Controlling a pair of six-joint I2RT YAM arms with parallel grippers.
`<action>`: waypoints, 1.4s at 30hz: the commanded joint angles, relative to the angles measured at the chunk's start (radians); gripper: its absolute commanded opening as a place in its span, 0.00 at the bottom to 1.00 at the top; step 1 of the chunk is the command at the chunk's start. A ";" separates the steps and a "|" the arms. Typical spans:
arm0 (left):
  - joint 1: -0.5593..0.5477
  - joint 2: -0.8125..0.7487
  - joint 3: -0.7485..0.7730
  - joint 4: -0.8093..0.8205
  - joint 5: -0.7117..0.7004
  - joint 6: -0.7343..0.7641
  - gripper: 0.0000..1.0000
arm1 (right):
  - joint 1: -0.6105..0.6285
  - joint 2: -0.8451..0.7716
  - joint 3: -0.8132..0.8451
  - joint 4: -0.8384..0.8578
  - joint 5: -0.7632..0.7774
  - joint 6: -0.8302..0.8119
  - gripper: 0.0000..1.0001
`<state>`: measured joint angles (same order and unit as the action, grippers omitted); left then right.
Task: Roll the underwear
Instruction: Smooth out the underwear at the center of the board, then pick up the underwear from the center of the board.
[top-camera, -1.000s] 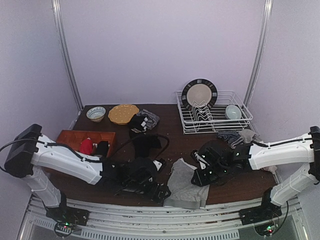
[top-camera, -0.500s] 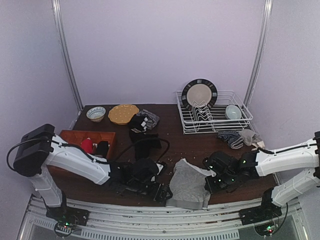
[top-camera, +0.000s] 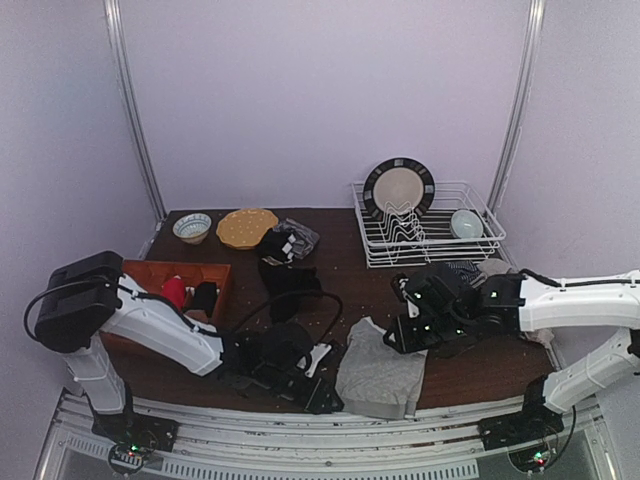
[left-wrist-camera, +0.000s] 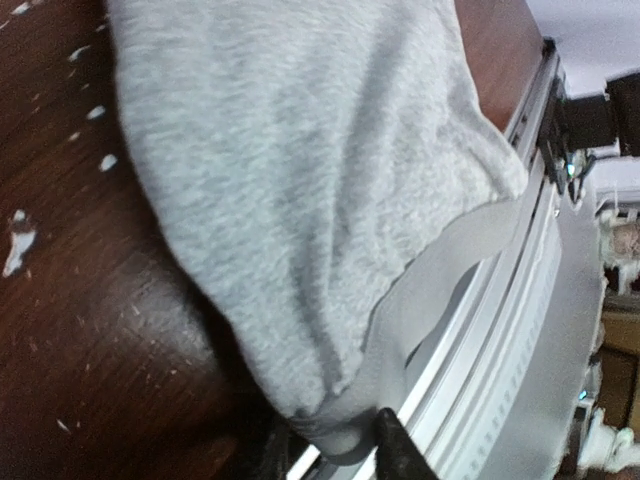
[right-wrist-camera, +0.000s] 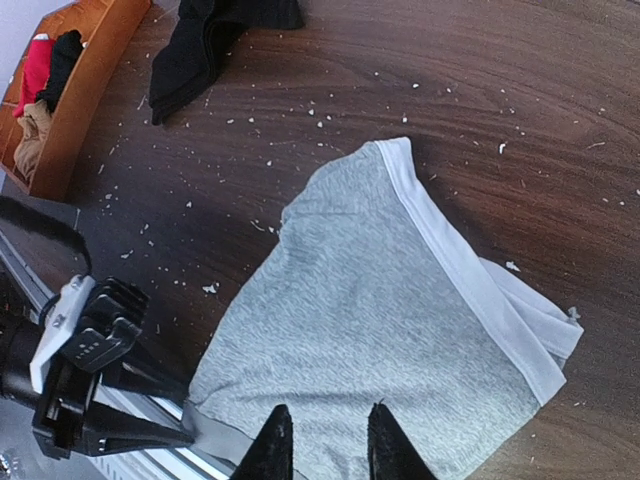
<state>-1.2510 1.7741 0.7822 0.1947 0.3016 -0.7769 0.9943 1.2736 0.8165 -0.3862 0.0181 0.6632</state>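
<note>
A light grey underwear (top-camera: 378, 372) with a white waistband lies spread flat at the table's near edge; the right wrist view shows it too (right-wrist-camera: 390, 330). My left gripper (top-camera: 322, 393) sits low at its near left corner. In the left wrist view the jaws (left-wrist-camera: 330, 445) pinch that waistband corner (left-wrist-camera: 350, 425). My right gripper (top-camera: 398, 338) hovers over the cloth's far right side, its jaws (right-wrist-camera: 328, 425) open with nothing between them. A black underwear (top-camera: 290, 280) lies crumpled farther back, also seen from the right wrist (right-wrist-camera: 205, 40).
An orange wooden tray (top-camera: 150, 270) at the left holds red and black cloth. A bowl (top-camera: 191, 227), a yellow plate (top-camera: 246, 227), a dark cloth pile (top-camera: 285, 243), a wire dish rack (top-camera: 425, 235) and a striped sock (top-camera: 458, 272) stand behind. A metal rail (left-wrist-camera: 520, 300) runs along the near edge.
My left jaws have closed in on the near corner of the grey underwear. My right gripper has risen and moved back over the cloth with wider jaws. The cloth's raised far corner now lies flat.
</note>
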 joint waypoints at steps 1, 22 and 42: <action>-0.001 0.037 -0.012 0.021 0.035 -0.011 0.19 | 0.001 0.046 0.039 0.011 0.030 0.045 0.25; -0.002 0.013 0.009 -0.050 -0.077 0.041 0.00 | -0.002 0.510 0.371 -0.100 0.204 0.338 0.50; -0.031 -0.075 0.035 -0.251 -0.256 0.099 0.00 | -0.024 0.617 0.398 0.115 -0.060 0.315 0.00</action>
<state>-1.2644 1.7550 0.7902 0.0940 0.1837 -0.7250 0.9771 1.9419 1.2625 -0.3866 0.0654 1.0012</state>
